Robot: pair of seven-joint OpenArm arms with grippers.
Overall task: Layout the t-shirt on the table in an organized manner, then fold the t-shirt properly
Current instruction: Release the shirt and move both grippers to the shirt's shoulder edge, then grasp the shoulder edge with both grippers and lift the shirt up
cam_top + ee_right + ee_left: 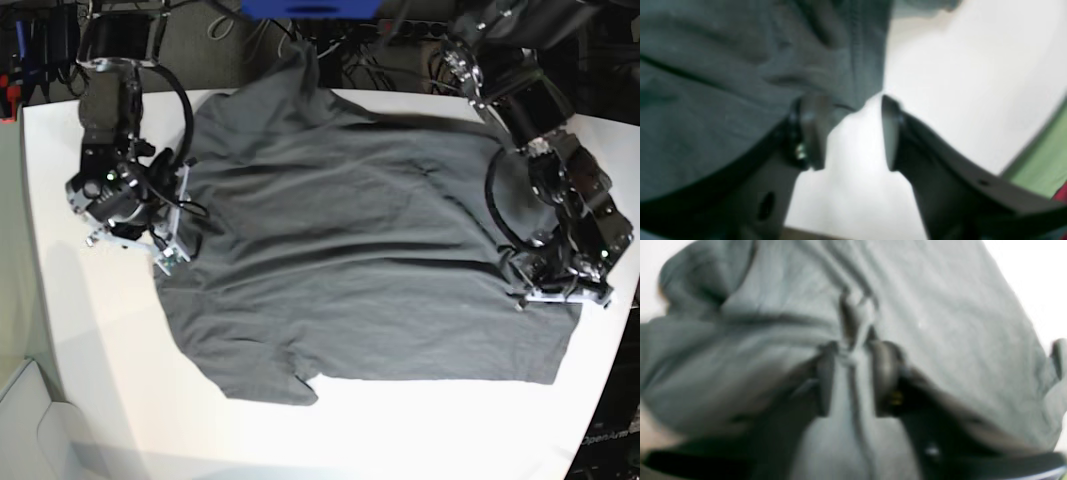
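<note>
A dark charcoal-grey soft cotton short-sleeved t-shirt lies spread, mostly flat but wrinkled, across the large smooth white bench. Nearest, the left hand straddles a pinched ridge of cloth with its jaws partly apart; the right hand is spread at the shirt's edge, gripping nothing. Laying out seems nearly finished; next likely calls for smoothing wrinkles, then grasping edges to fold.

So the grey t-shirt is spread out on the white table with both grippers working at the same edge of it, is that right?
Not quite: in the base view the left gripper and the right gripper are at opposite edges of the grey t-shirt, spread on the white table.
</note>
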